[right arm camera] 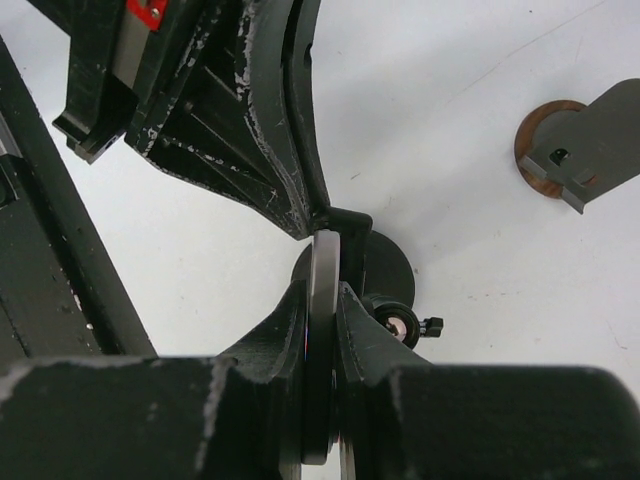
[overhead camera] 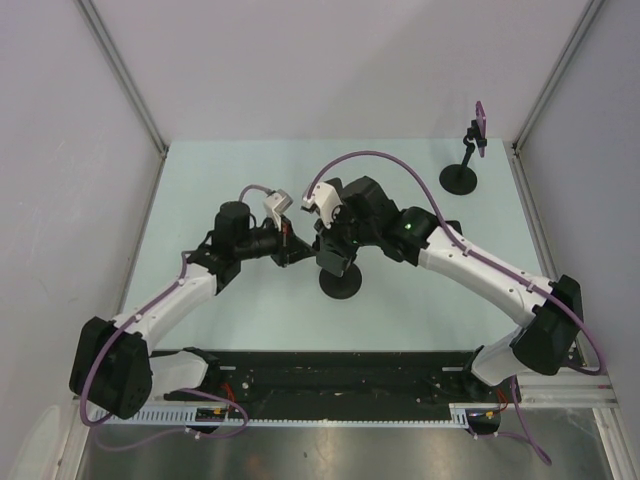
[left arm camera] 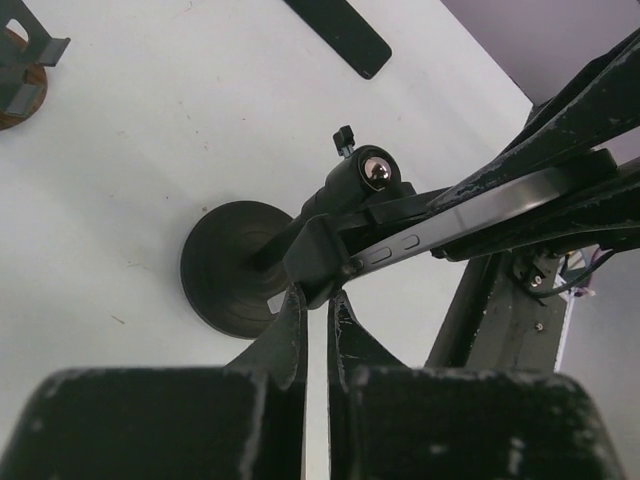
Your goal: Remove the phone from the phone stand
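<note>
The phone stand (overhead camera: 340,283) has a round black base (left arm camera: 232,265) and a ball joint (left arm camera: 375,172), and stands at the table's middle. The phone (right arm camera: 322,330) sits edge-on in the stand's clamp, its side buttons showing in the left wrist view (left arm camera: 400,245). My right gripper (right arm camera: 322,290) is shut on the phone's two faces. My left gripper (left arm camera: 315,293) is shut on the end of the clamp (left arm camera: 318,262), right beside the phone's end. From above, both grippers (overhead camera: 290,245) (overhead camera: 335,250) meet over the stand and hide the phone.
A second black stand (overhead camera: 460,178) holding a purple phone (overhead camera: 481,118) stands at the back right corner. A brown disc with a grey bracket (right arm camera: 565,150) lies near the stand. A flat black bar (left arm camera: 340,35) lies farther off. White walls enclose the table.
</note>
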`<state>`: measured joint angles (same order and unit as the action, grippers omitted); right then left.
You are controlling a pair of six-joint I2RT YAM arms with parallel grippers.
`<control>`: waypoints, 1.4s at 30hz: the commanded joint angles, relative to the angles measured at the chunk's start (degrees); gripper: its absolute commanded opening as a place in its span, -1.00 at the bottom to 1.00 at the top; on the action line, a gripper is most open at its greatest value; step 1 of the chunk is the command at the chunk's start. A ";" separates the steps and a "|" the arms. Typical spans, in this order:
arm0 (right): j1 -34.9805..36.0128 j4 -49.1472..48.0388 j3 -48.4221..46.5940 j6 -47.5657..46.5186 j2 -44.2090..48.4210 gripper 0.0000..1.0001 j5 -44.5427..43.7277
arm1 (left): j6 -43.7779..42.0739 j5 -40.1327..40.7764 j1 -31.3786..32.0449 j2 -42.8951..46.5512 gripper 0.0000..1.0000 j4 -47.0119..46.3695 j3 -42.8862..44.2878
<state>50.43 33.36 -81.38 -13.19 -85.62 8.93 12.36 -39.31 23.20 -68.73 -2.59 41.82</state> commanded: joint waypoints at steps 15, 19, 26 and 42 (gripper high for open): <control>-0.42 9.80 2.55 -4.57 6.35 -1.00 11.64 | 2.67 9.17 -5.54 -2.21 -0.88 -2.16 2.04; -0.86 8.21 2.55 -4.04 6.44 -1.00 9.10 | 0.57 6.80 -5.27 2.26 -0.26 -2.16 0.20; -0.95 6.28 2.55 -3.42 6.26 -1.00 6.28 | -5.50 3.71 0.08 9.40 0.52 -2.07 -2.18; 0.36 5.31 2.55 -3.24 6.17 -1.00 3.38 | -13.76 6.79 11.16 3.52 0.32 0.39 1.59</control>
<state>49.76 40.69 -78.96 -16.53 -80.44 13.56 3.42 -31.62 33.19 -64.12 -2.35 40.73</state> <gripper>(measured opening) 0.146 0.674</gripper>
